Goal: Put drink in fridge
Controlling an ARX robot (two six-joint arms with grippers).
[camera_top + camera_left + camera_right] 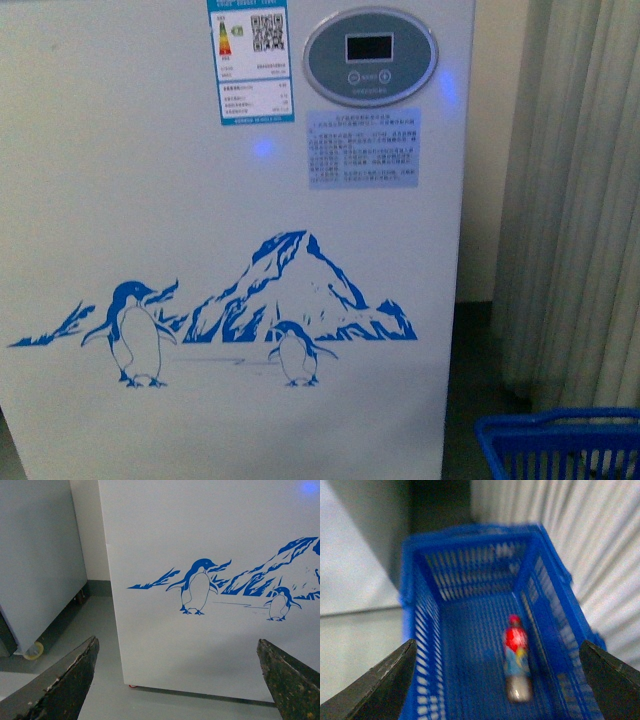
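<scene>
The fridge (230,220) fills the front view: a white front with a blue penguin-and-mountain picture and an oval control panel (370,55). The same front faces my left gripper (177,641), which is open and holds nothing. The drink (516,657) lies on the floor of a blue basket (422,645) in the blurred right wrist view; I make out a red cap, a red label and a pale lower part. My right gripper (497,643) hangs open above the basket, its dark fingers (385,680) apart from the drink.
The blue basket (560,440) stands on the floor to the right of the fridge, in front of a pale pleated curtain (580,200). A plain grey-white cabinet on wheels (40,555) stands left of the fridge, with a strip of grey floor (95,630) between them.
</scene>
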